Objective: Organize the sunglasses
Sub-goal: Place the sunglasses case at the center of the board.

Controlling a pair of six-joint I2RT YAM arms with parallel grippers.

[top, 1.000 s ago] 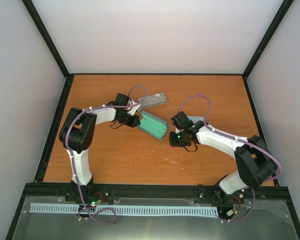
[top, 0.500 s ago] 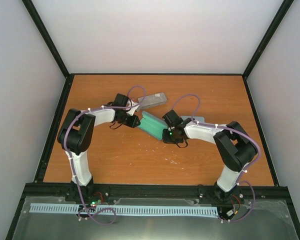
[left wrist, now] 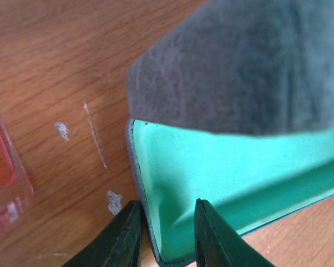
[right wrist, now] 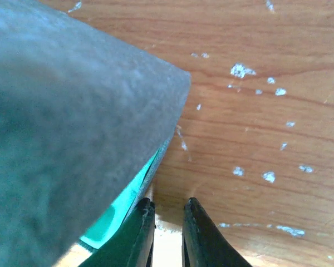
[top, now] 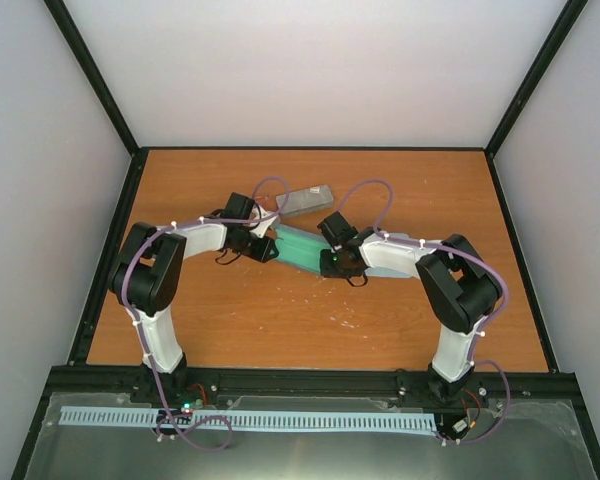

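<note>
An open case (top: 298, 250), lined in green, is seen near the middle of the wooden table (top: 260, 320), with one arm at each end. The left gripper (left wrist: 168, 219) is held spread astride the case's end wall, one finger outside over the wood and the other over the lining; no squeeze can be made out. The right gripper (right wrist: 167, 208) is seen nearly together, only wood showing in the narrow slit, beside the case's edge under the grey lid (right wrist: 61, 111). The sunglasses (left wrist: 1, 167) are glimpsed as a pink see-through piece on the table, apart from the case. A closed grey case (top: 305, 200) is laid just behind
</note>
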